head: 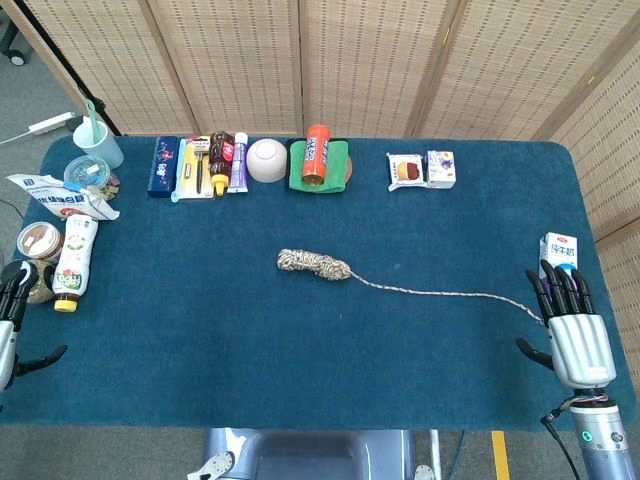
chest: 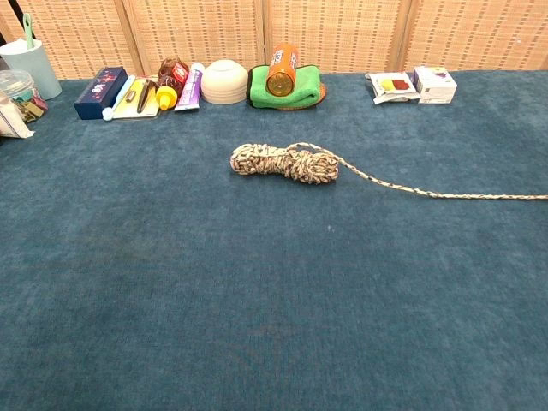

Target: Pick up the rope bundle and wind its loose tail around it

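— Where's the rope bundle (head: 314, 264)?

— Mid-table on the blue cloth (head: 300, 380), long axis left to right, loose tail (head: 440, 293) trailing right and slightly nearer.

— And my hands?

— Only the head view shows them. Right hand (head: 568, 325) sits at the near right edge, fingers straight and apart, empty, tail ending under the base of its fingers. Left hand (head: 14, 320) is at the left edge, empty, fingers spread. The chest view shows the bundle (chest: 284, 162) and the far row, like the orange bottle (chest: 282, 71).
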{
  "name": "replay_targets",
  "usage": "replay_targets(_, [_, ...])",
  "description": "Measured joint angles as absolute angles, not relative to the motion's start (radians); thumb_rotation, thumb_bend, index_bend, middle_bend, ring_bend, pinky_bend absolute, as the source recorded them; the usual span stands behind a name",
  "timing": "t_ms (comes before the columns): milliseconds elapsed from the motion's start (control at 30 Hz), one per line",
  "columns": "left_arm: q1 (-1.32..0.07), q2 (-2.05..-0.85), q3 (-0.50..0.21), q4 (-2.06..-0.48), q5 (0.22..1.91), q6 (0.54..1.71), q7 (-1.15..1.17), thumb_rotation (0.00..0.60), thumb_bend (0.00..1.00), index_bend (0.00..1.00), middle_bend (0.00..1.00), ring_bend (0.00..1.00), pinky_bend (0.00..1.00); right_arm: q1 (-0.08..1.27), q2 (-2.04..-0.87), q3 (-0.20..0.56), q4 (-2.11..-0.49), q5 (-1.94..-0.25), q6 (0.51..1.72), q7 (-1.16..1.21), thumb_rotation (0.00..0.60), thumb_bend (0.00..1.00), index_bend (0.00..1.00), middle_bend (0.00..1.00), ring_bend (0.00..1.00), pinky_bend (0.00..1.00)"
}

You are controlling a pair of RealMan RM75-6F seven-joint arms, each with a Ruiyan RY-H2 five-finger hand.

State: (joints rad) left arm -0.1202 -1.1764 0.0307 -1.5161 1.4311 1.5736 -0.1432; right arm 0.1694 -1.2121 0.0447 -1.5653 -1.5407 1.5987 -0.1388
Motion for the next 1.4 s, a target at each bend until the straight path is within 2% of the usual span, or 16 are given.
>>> replay_targets(433, [-0.138, -1.184, 0.024, -1.508, 1.499, 1.533, -0.141, 0.6, 0.05, 0.0, 0.0, 0.0, 0.0, 0.152, -1.203, 0.058, -1.595, -1.552, 1.6, -0.127, 0.6, 0.0, 0.0, 0.0, 0.0, 0.0])
replay_targets(533, [-0.182, -1.177, 0.008, -1.525, 1.516, 1.485, -0.129, 0.6, 0.05, 0.0, 0.0, 0.0, 0.0, 0.151, -1.198, 0.064, -1.597, -1.546, 1.594, -0.113, 0.6, 0.0, 0.0, 0.0, 0.0, 0.0])
replay_targets(733, [-0.334, -1.17, -0.064, -1.604, 1.511, 1.312, -0.063, 0.6, 0.05, 0.0, 0.0, 0.0, 0.0, 0.149, -1.194, 0.074, -1.596, -1.536, 1.577, -0.101, 0.6, 0.0, 0.02, 0.0, 0.0, 0.0])
replay_targets(867, [-0.355, -1.173, -0.089, -1.66, 1.478, 1.288, -0.012, 0.6, 0.05, 0.0, 0.0, 0.0, 0.0, 0.155, -1.198, 0.073, -1.594, -1.532, 1.552, -0.09, 0.6, 0.0, 0.05, 0.0, 0.0, 0.0])
replay_targets(1067, [-0.324, -1.16, -0.086, -1.727, 1.411, 1.303, 0.094, 0.6, 0.05, 0.0, 0.0, 0.0, 0.0, 0.204, -1.204, 0.081, -1.597, -1.508, 1.435, -0.062, 0.6, 0.0, 0.14, 0.0, 0.0, 0.0])
replay_targets(1300, [-0.291, -1.145, -0.071, -1.748, 1.405, 1.332, 0.103, 0.6, 0.05, 0.0, 0.0, 0.0, 0.0, 0.294, -1.241, 0.129, -1.591, -1.415, 1.282, -0.031, 0.6, 0.0, 0.34, 0.0, 0.0, 0.0])
replay_targets(1400, [-0.284, -1.138, -0.069, -1.747, 1.415, 1.341, 0.084, 0.6, 0.05, 0.0, 0.0, 0.0, 0.0, 0.332, -1.285, 0.159, -1.56, -1.346, 1.227, -0.047, 0.6, 0.0, 0.38, 0.0, 0.0, 0.0])
